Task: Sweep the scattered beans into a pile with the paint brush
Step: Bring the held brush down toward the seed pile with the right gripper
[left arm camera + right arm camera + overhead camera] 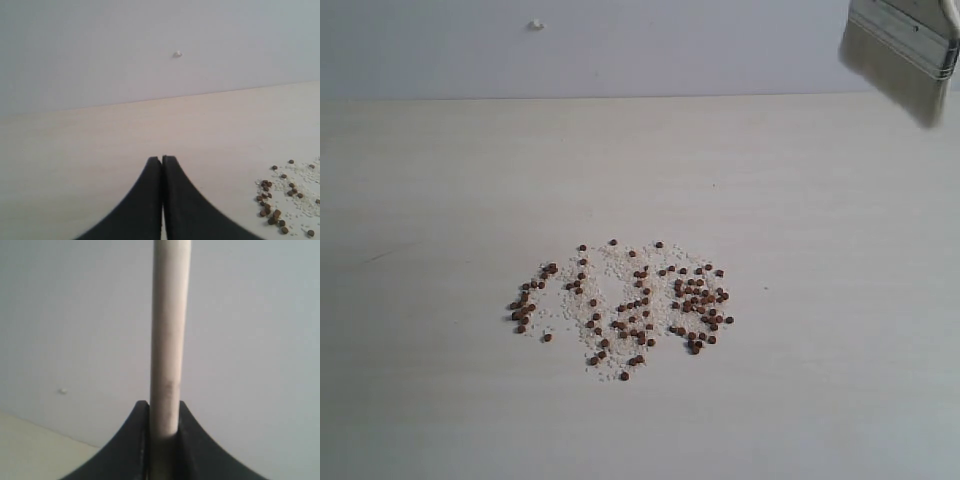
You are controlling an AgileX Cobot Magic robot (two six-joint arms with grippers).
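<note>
Bare table fills the bottom of the exterior frame, and open surface runs along the whole left side. At centre, a little below the middle, the beans lie scattered in loose clusters over a patch of whitish grains, well apart from the table's far edge, with free room all round them. That far edge crosses the upper part of the frame, where it meets a pale wall with a small white speck at upper left. In the upper right corner the brush hangs in the air, bristles slanting down, well apart from the beans. The left gripper has its fingers pressed together with nothing between, well above the table. The right gripper is clamped on the brush handle.
</note>
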